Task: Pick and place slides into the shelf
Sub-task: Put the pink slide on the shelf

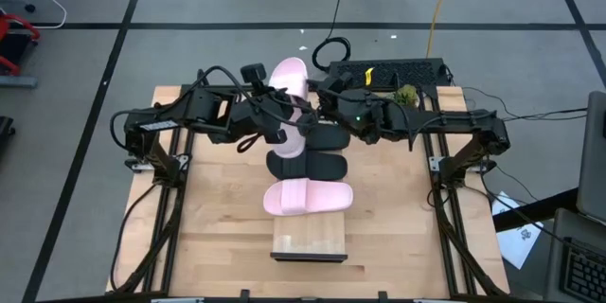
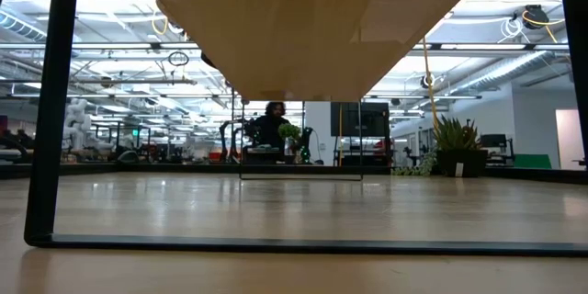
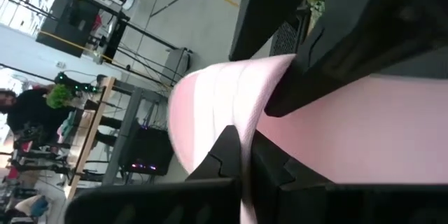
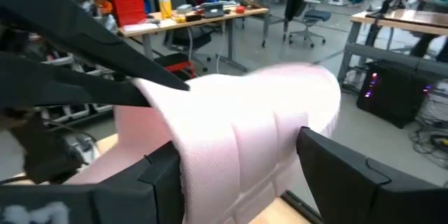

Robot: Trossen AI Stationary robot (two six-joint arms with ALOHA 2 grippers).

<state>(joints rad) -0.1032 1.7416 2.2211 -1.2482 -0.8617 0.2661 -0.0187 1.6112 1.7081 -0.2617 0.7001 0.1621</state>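
Pink slide [image 1: 289, 80] hangs upper centre between both hands: left hand [image 1: 270, 104] pinches its strap, right hand [image 1: 317, 106] spread around it, we judge a handover toward the shelf [image 1: 309, 243].

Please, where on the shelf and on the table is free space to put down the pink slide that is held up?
The shelf is bare only at its near end, beyond the pink slide and black slides. Bare table flanks the shelf. The middle is crowded: left gripper grips the raised pink slide, right gripper open around it.
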